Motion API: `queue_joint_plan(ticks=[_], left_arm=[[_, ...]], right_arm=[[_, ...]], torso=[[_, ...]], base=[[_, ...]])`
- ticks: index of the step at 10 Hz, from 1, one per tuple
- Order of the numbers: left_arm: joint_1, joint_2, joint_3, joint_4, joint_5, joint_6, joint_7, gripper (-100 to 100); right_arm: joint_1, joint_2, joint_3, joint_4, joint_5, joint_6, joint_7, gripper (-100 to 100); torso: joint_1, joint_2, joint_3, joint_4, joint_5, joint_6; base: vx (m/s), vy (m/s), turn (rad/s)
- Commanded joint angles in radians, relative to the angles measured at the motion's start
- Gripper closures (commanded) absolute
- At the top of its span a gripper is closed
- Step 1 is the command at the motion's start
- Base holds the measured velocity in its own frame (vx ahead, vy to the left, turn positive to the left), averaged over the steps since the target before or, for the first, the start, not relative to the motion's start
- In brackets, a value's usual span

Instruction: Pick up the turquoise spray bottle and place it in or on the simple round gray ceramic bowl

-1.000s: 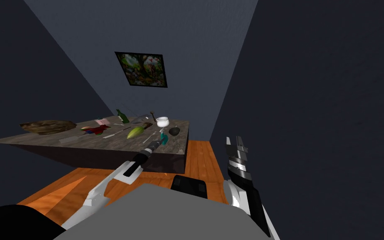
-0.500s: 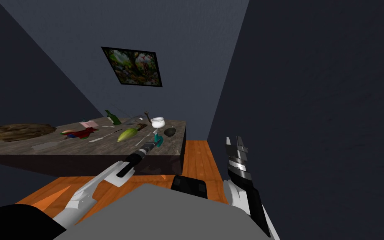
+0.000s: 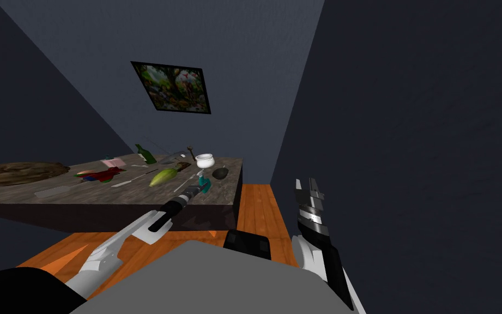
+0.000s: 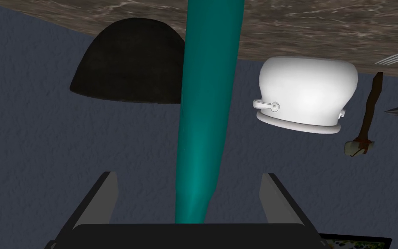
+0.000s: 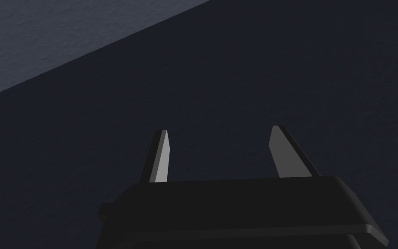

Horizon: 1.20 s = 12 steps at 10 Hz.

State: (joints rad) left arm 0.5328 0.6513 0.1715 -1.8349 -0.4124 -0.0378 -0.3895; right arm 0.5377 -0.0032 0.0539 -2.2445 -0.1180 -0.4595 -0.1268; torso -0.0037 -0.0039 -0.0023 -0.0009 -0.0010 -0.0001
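Between spread fingers point(image 4: 107, 199) of L end effector point(image 4: 188, 173), wrist cam: turquoise bottle point(image 4: 208, 86), untouched.

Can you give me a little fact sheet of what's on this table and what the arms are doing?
Table: mottled brown top
Left gripper: open, fingers either side of the teal spray bottle, not touching
Bowl: dark grey, just beyond the bottle
White pot: beside the bowl
Right gripper: open, empty, away from the table
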Motion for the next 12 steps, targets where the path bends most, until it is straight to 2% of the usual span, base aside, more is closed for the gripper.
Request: queue_joint_plan(ticks=[1,2,3,4,8,9,10,12], left_arm=[[-0.002,0.019,0.019,0.037,0.005,-0.038,0.019,-100],[-0.004,0.031,0.03,0.06,0.008,-0.06,0.03,-100],[-0.004,0.021,0.022,0.046,0.005,-0.045,0.021,-100],[-0.004,0.022,0.023,0.049,0.005,-0.05,0.023,100],[-0.004,0.023,0.024,0.049,0.005,-0.049,0.022,100],[-0.004,0.023,0.024,0.049,0.005,-0.049,0.022,0],[0.0,0.008,0.007,0.014,0.002,-0.016,0.008,100],[0.002,-0.009,-0.009,-0.021,-0.002,0.016,-0.008,100]], right_arm=[[0.0,0.0,0.0,0.0,0.0,0.0,0.0,0],[0.0,0.0,0.0,0.0,0.0,0.0,0.0,0],[0.0,0.0,0.0,0.0,0.0,0.0,0.0,0],[0.0,0.0,0.0,0.0,0.0,0.0,0.0,0],[0.0,0.0,0.0,0.0,0.0,0.0,0.0,0],[0.0,0.0,0.0,0.0,0.0,0.0,0.0,0],[0.0,0.0,0.0,0.0,0.0,0.0,0.0,0],[0.0,0.0,0.0,0.0,0.0,0.0,0.0,0]], torso=[[0.0,0.0,0.0,0.0,0.0,0.0],[0.0,0.0,0.0,0.0,0.0,0.0],[0.001,0.002,0.001,0.0,0.0,0.0],[0.003,0.003,0.002,0.001,0.001,0.0],[0.004,0.004,0.002,0.001,0.002,0.0],[0.004,0.004,0.002,0.001,0.002,0.0],[0.004,0.004,0.003,0.001,0.002,0.0],[0.007,0.006,0.003,0.001,0.002,0.001]], base=[[0.075,-0.069,0.01],[0.023,-0.045,0.094],[0.007,-0.018,0.019],[0.0,0.0,0.0],[0.0,0.0,0.0],[0.0,0.0,0.0],[-0.027,0.036,-0.078],[-0.036,0.058,-0.036]])
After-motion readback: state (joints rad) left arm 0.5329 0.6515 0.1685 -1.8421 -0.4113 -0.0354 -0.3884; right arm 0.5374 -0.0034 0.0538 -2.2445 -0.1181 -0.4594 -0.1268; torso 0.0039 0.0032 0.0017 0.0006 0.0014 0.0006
